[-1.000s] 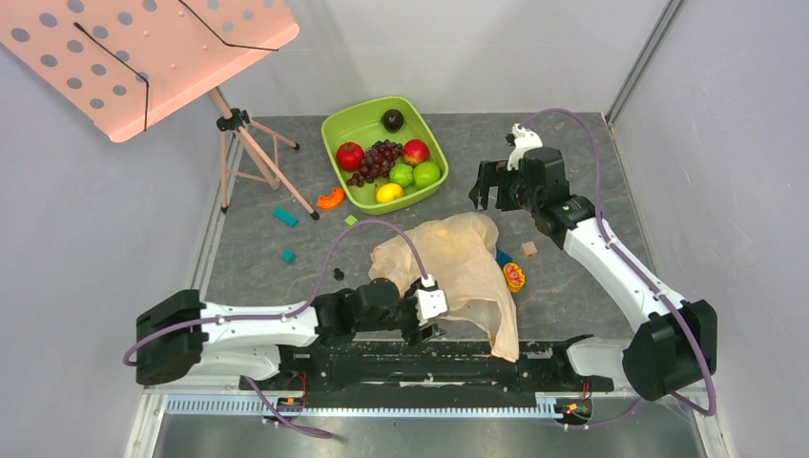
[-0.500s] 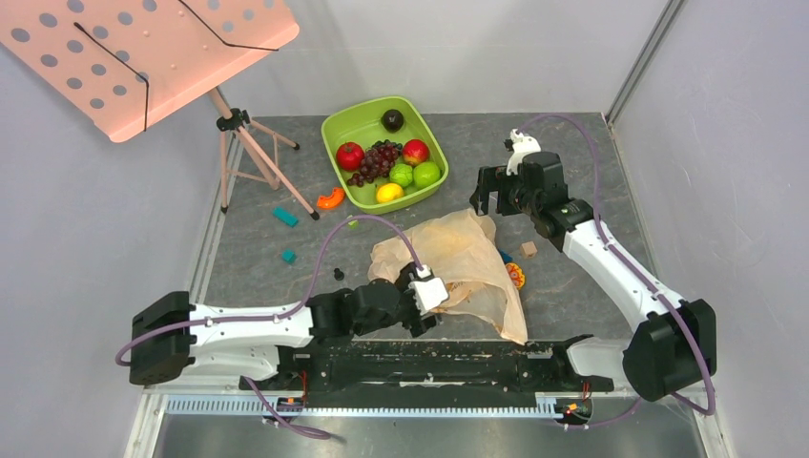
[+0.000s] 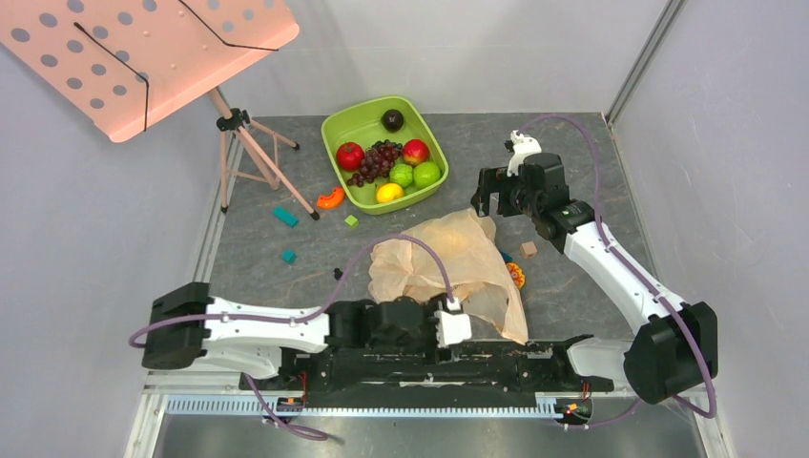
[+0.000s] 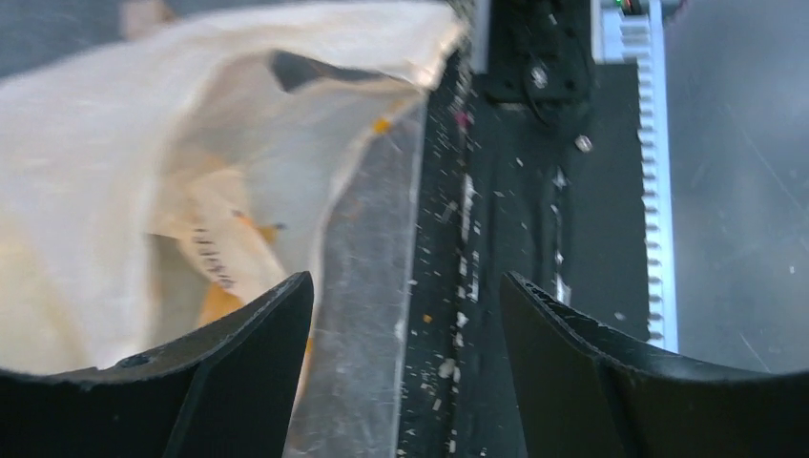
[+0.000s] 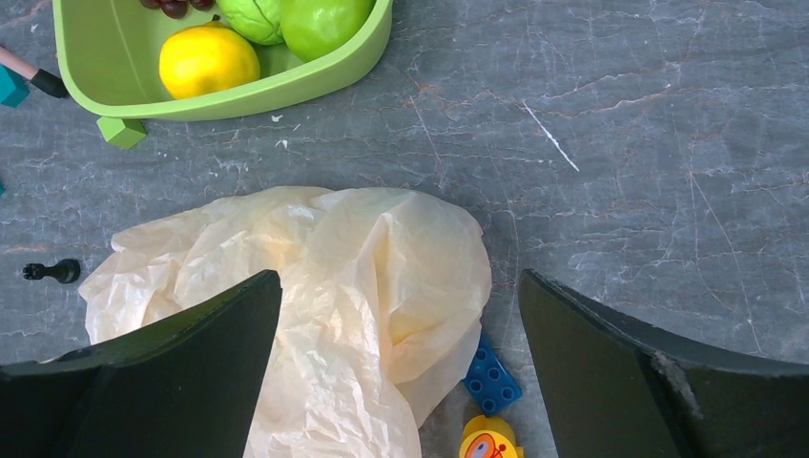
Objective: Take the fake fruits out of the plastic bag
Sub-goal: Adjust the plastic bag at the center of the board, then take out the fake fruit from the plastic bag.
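Gaping empty: left pincer [image 4: 405, 281] by near edge of plastic bag [image 3: 463, 258], perhaps touching; right pincer [image 5: 401, 277] over far edge.

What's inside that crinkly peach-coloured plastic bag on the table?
Through the thin crinkly peach plastic bag only folds and small orange-yellow marks show, and no fruit shape is clear. The bunched film hides the rest, so I cannot tell whether anything is inside.

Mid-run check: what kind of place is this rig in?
Probably a lab test cell, not a home: plain walls box in the table, with a green tub of fake fruit and scattered toy blocks.
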`<state>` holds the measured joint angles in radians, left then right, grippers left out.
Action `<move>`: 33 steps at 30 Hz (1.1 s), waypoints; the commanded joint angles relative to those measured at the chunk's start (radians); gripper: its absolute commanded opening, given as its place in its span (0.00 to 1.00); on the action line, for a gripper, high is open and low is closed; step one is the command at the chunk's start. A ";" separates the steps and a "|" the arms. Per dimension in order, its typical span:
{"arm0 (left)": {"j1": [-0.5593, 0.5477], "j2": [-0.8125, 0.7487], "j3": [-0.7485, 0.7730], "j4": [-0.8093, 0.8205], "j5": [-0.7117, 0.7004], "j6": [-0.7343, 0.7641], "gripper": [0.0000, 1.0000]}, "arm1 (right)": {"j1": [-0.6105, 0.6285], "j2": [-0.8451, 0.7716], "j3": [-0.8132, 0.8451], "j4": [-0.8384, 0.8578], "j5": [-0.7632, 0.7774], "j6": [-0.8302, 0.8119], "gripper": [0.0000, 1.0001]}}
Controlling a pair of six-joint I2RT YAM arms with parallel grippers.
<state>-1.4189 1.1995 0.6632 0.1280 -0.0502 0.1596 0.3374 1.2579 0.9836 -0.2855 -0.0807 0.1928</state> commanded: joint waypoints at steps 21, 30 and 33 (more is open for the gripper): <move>0.232 0.317 0.075 0.229 -0.048 0.134 0.77 | -0.032 0.052 -0.014 0.039 0.009 -0.005 0.98; 0.314 0.336 0.149 0.169 0.005 0.196 0.78 | -0.037 0.188 0.055 0.066 -0.020 0.012 0.98; 0.323 0.340 0.167 0.174 -0.030 0.222 0.78 | -0.037 0.235 0.074 0.091 -0.040 0.021 0.98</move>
<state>-1.1091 1.5291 0.7780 0.2775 -0.0731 0.3012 0.3050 1.4490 0.9939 -0.2626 -0.0910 0.1947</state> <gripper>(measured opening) 0.776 0.979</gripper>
